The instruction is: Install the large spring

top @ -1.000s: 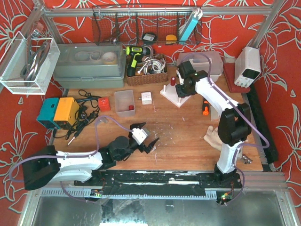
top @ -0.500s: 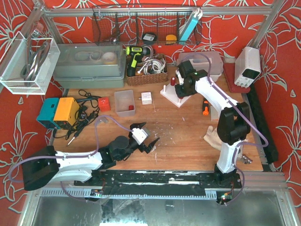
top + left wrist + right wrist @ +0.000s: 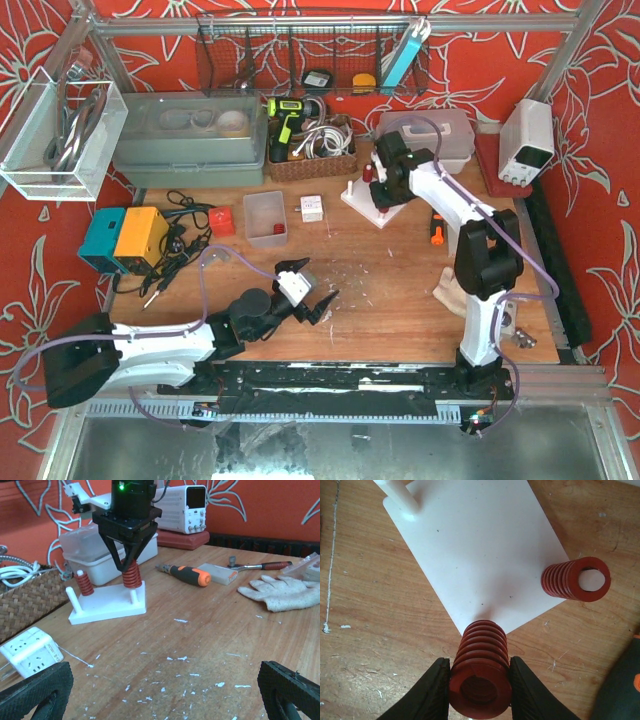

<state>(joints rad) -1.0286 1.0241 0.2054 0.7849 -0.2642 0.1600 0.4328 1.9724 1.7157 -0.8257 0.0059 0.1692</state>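
My right gripper (image 3: 480, 690) is shut on a large red spring (image 3: 480, 672), one finger on each side of its top coil. The spring stands upright at the near corner of the white peg plate (image 3: 475, 550). In the left wrist view the spring (image 3: 131, 575) sits over a peg of the plate (image 3: 107, 605) under the right gripper (image 3: 129, 562). A second red spring (image 3: 575, 578) stands on another peg. One white peg (image 3: 400, 497) is bare. My left gripper (image 3: 165, 700) is open and empty, well above the table, well short of the plate.
An orange-handled screwdriver (image 3: 187, 573) and a white glove (image 3: 280, 592) lie right of the plate. A white power cube (image 3: 30, 652) and a wicker basket (image 3: 22, 605) are to its left. A clear lidded box (image 3: 95, 550) and a power supply (image 3: 187, 507) stand behind.
My right gripper has moved slightly down over the plate with the spring in it. The left arm has barely moved.
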